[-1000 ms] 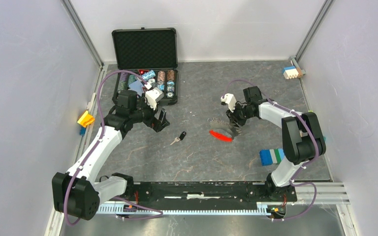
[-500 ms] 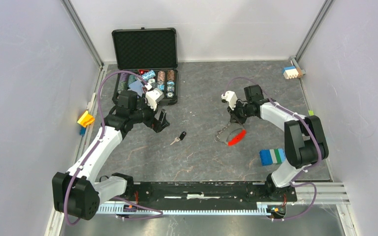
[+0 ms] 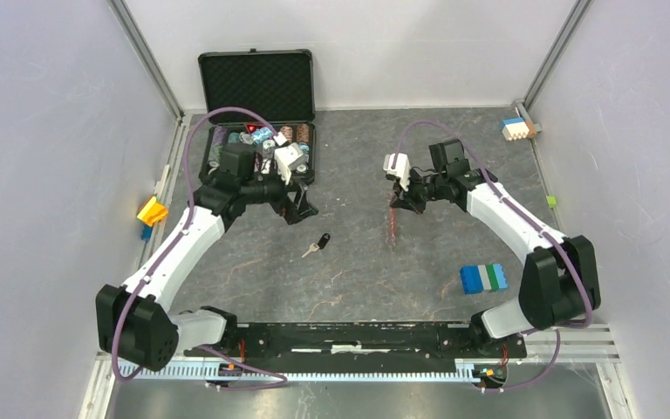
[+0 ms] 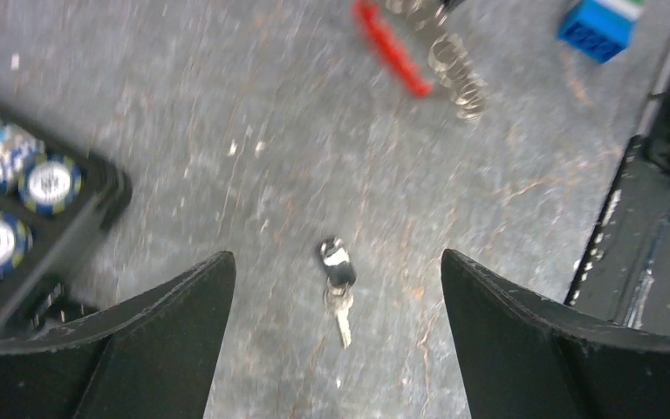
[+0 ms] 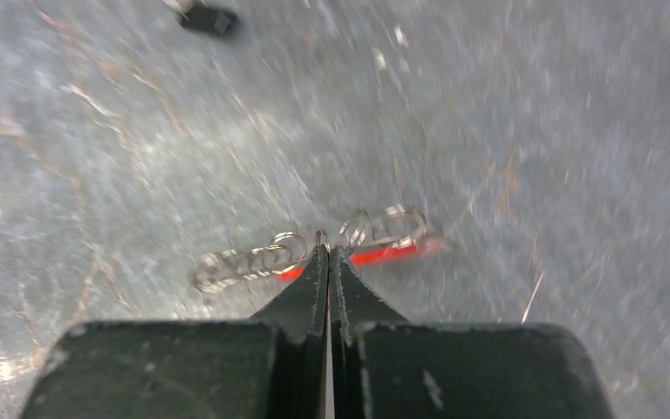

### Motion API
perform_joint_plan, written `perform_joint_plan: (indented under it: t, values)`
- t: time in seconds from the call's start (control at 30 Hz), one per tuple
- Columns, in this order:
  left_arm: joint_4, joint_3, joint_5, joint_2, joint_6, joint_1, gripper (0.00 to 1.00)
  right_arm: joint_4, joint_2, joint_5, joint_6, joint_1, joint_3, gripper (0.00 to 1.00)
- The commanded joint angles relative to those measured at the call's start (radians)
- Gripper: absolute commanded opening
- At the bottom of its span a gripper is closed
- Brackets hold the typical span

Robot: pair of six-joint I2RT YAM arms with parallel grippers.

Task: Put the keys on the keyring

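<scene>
The key (image 3: pixel 318 244), black head and short silver blade, lies flat on the grey table between the arms. My left gripper (image 3: pixel 301 209) hovers just behind it, open. In the left wrist view the key (image 4: pixel 338 281) lies below the gap between the wide-apart fingers of that gripper (image 4: pixel 336 256). My right gripper (image 3: pixel 399 201) is shut on the keyring (image 3: pixel 392 223), which hangs from it above the table. Seen from the right wrist, that gripper (image 5: pixel 328 249) pinches a ring of the chain, with the keyring's red tag (image 5: pixel 386 253) behind the fingertips. The keyring (image 4: pixel 393 39) also shows, blurred, in the left wrist view.
An open black case of poker chips (image 3: pixel 257 131) stands at the back left, close behind the left gripper. A blue, green and white block (image 3: pixel 483 278) lies front right. A small block stack (image 3: pixel 517 128) sits at the back right corner, a yellow piece (image 3: pixel 152 210) by the left wall.
The right gripper shut on the keyring's chain and lifted it off the table, up and towards the back. The left arm moved slightly right and up, still behind the key.
</scene>
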Motion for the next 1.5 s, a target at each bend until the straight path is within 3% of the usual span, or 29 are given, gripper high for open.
perform_joint_plan:
  t: [0.0, 0.33, 0.7, 1.0, 1.17, 1.47]
  values:
    - [0.061, 0.136, 0.195, 0.034, -0.009, -0.051, 0.93, -0.013, -0.09, -0.207, -0.052, 0.053, 0.106, 0.0]
    - [0.096, 0.232, 0.265, 0.116, -0.043, -0.22, 0.76, 0.123, -0.182, -0.293, 0.078, 0.15, 0.107, 0.0]
    - [0.204, 0.159, 0.269, 0.134, -0.067, -0.261, 0.73, 0.113, -0.191, -0.27, 0.119, 0.168, 0.069, 0.0]
    - [0.198, 0.121, 0.365, 0.149, 0.082, -0.262, 0.72, 0.124, -0.21, -0.308, 0.137, 0.172, 0.049, 0.0]
    - [0.166, 0.108, 0.397, 0.145, 0.179, -0.262, 0.71, 0.069, -0.219, -0.351, 0.067, 0.173, 0.04, 0.0]
    - [0.146, 0.134, 0.292, 0.152, 0.197, -0.273, 0.5, 0.011, -0.216, -0.399, 0.0, 0.172, 0.04, 0.0]
